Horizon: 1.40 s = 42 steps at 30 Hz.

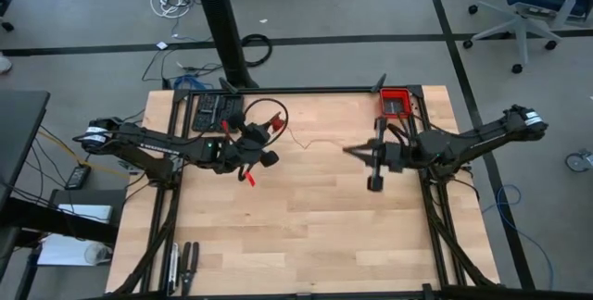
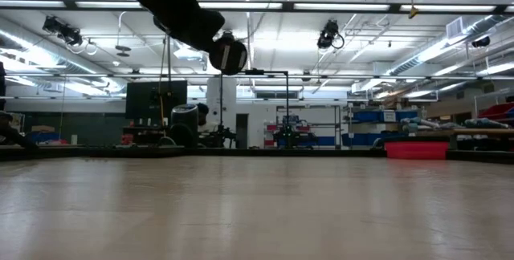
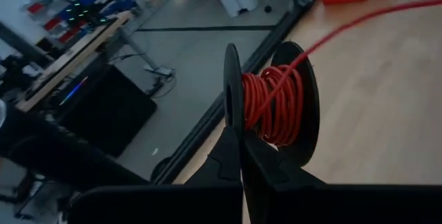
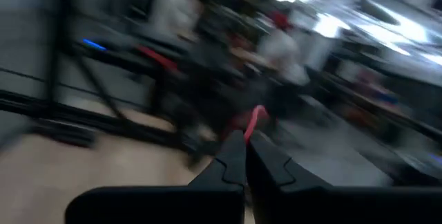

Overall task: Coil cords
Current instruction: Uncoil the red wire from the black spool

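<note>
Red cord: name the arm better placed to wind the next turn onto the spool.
Right. Its pincer is shut on the red cord, free to wrap; the left pincer is shut on the spool.

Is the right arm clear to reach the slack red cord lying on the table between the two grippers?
Probably yes. The red cord runs across bare wood from the spool in the left gripper toward the right gripper, with nothing between them. The right gripper's fingers are shut, though.
</note>
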Each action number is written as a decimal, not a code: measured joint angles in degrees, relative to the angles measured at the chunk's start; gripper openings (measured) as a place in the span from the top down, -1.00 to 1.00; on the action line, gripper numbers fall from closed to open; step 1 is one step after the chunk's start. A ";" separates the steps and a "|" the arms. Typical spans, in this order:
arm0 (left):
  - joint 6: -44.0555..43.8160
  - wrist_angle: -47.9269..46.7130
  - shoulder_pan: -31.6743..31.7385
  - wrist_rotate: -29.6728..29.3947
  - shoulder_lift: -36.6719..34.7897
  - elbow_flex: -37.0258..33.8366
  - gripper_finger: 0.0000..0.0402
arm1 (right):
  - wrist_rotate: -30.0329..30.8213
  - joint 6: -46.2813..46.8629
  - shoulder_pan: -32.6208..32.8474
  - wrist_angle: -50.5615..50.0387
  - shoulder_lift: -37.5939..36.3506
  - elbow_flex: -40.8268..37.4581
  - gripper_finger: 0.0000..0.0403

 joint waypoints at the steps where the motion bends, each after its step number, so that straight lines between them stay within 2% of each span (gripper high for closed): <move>1: -0.05 0.24 0.01 -0.77 0.00 0.00 1.00 | -3.90 -0.01 0.06 0.85 0.40 0.00 1.00; 5: -0.21 1.03 0.01 -1.91 -0.02 0.00 1.00 | -16.02 -0.04 -0.10 2.43 2.60 0.00 1.00; 12: -0.15 4.40 0.01 -1.95 -0.02 0.00 1.00 | -25.31 1.00 -1.79 2.35 8.43 0.00 1.00; 16: 0.82 7.12 -0.01 -1.94 -0.02 0.00 1.00 | -25.29 2.06 -3.63 1.88 13.65 0.00 0.99; 19: 1.34 8.42 -0.18 -1.56 -0.02 0.00 1.00 | -22.31 4.09 -4.97 1.57 17.06 0.00 0.97; 23: 2.03 9.83 -0.94 -1.16 -0.14 0.00 1.00 | -15.82 6.49 -7.15 -4.42 19.17 0.00 0.87; 27: 4.43 13.21 -2.03 -0.99 -0.73 0.02 1.00 | -14.29 10.03 -10.27 -10.65 19.87 0.00 0.76; 34: 8.89 17.41 -4.30 -1.02 -1.69 0.02 1.00 | -15.26 14.32 -13.69 -23.34 17.76 0.00 0.55; 37: 9.36 18.87 -4.85 -0.90 -1.86 0.04 1.00 | -12.15 15.41 -15.29 -29.29 15.04 0.00 0.48; 40: 10.44 19.62 -4.91 3.14 -1.92 0.03 1.00 | -9.46 15.42 -16.39 -27.79 12.02 0.00 0.45; 42: 10.53 20.64 -4.79 9.22 -1.95 0.04 1.00 | -9.89 15.03 -16.51 -23.43 10.54 0.00 0.45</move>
